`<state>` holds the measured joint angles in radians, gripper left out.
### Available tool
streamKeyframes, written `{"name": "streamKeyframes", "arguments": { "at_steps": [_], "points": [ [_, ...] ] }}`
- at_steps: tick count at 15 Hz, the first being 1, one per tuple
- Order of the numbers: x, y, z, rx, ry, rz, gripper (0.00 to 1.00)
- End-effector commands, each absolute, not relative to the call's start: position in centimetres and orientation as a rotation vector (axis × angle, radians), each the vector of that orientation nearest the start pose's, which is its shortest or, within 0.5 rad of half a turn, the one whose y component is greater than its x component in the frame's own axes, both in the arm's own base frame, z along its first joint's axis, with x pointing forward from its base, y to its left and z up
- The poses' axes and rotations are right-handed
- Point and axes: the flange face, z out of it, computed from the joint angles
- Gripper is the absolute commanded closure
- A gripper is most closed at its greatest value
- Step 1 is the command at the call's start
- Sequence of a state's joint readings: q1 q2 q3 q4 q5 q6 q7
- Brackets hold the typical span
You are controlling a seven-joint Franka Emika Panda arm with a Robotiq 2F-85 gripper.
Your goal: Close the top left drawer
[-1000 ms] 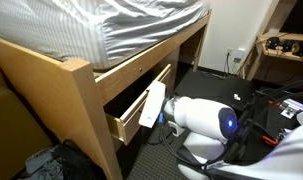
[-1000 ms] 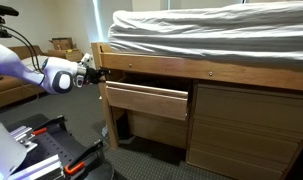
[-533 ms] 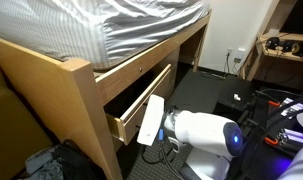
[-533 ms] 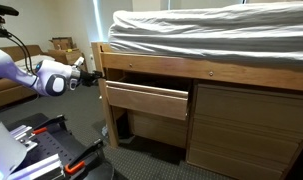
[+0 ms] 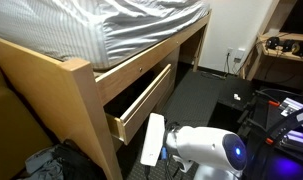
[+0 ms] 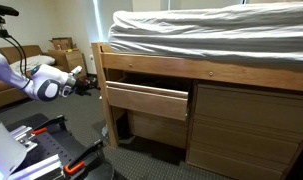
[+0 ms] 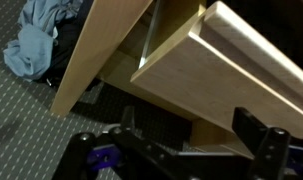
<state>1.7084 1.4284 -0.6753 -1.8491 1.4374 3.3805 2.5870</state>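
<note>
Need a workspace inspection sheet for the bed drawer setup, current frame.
Surface: dark carpet; no table.
Job's things: top left drawer pulled out, not closed.
Clutter: blue cloth on the carpet by the bedpost; cardboard box at the back.
Grippers: gripper open, empty, beside the drawer's end, not touching.
Cables: loose cables on the floor.
Surroundings: bed with striped sheet; desk.

Top left drawer: light wood, standing open under bed frame. Gripper: near the drawer's end.
</note>
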Motion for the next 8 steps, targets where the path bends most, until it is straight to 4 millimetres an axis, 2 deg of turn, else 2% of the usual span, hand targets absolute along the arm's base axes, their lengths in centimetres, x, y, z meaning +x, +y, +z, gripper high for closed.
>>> {"name": "streamKeyframes", "arguments": {
  "at_steps": [1,5,7,8],
  "points": [
    [38.27,38.45,0.39,-0.787,2.158,-0.437,0.00],
    [38.19,37.94,0.04,-0.787,2.174,-0.446,0.00],
    [38.55,38.39,-0.05,-0.799,2.165,-0.439,0.00],
    [39.01,37.62,-0.57,-0.803,2.166,-0.463,0.00]
  ]
}}
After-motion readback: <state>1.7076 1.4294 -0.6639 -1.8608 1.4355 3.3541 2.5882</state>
